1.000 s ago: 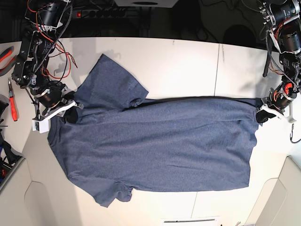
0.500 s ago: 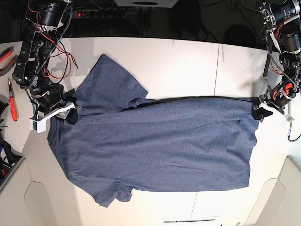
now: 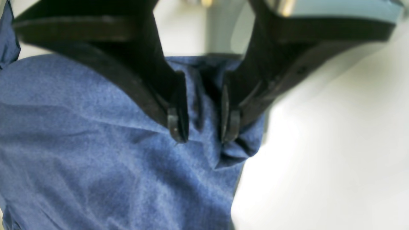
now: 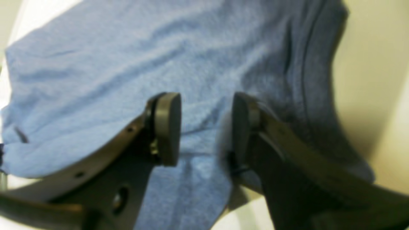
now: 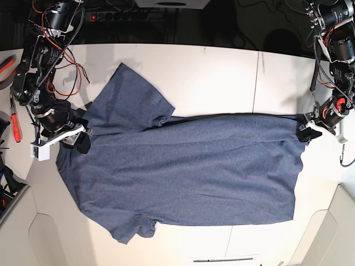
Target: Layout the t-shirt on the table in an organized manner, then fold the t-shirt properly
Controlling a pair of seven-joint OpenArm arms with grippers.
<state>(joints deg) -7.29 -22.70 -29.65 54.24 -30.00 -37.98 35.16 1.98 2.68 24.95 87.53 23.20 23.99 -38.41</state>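
Observation:
The navy-blue t-shirt [image 5: 183,166] lies spread flat on the off-white table [image 5: 222,77], collar end to the left and hem to the right, with one sleeve pointing toward the back and one toward the front. My right gripper [image 5: 80,141] hovers at the shoulder by the collar. In the right wrist view this gripper [image 4: 204,127] is open, and the shirt [image 4: 127,64] lies loose beneath the gap. My left gripper [image 5: 307,132] is at the hem's far corner. Up close the left gripper [image 3: 203,127] is also open over a small ridge of cloth [image 3: 80,143].
Red-handled pliers [image 5: 15,124] lie at the table's left edge. A dark seam [image 5: 256,83] crosses the tabletop right of centre. A power strip [image 5: 119,15] sits behind the table. White panels stand at the front corners [image 5: 327,233] [image 5: 39,238].
Both grippers went from shut on the shirt's edges to open and let the cloth go. The right arm drew back slightly to the left; the shirt stayed in place.

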